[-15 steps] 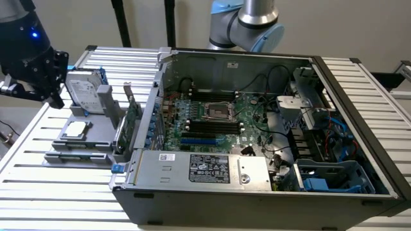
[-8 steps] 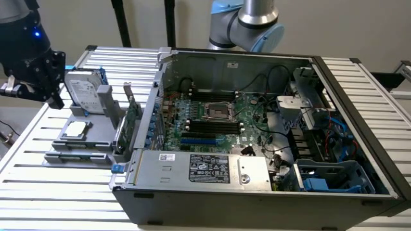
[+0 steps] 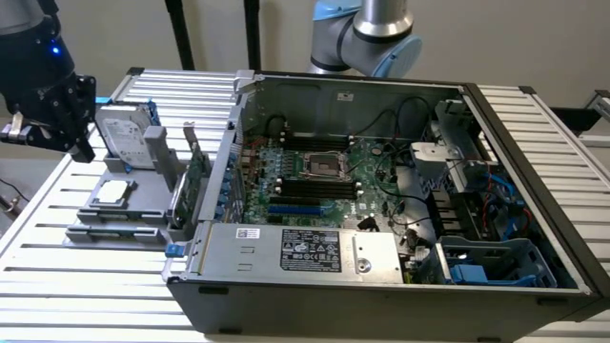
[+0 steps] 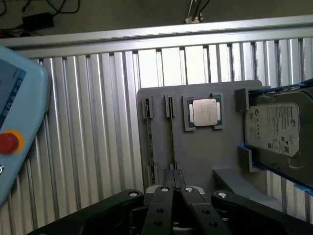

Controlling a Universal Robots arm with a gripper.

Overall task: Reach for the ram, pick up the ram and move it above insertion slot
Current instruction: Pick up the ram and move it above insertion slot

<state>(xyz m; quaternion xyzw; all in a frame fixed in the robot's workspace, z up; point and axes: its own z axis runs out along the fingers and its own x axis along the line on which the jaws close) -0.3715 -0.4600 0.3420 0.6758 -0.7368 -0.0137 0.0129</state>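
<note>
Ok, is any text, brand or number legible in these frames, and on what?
No text can be read.
Label on the power supply: print too small to read.
Label on the hard drive: print too small to read.
Lid of the processor: markings too blurred to read.

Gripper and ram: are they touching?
Apart. Exterior view: the gripper hangs beside the hard drive, well above the ram in its tray.

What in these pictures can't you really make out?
The ram: wrist view, seen edge-on, so its chips are hidden; one end lies behind the pincer.
The insertion slot: exterior view, its latches are too small to tell.
The hard drive: wrist view, cut off by the picture's edge.
</note>
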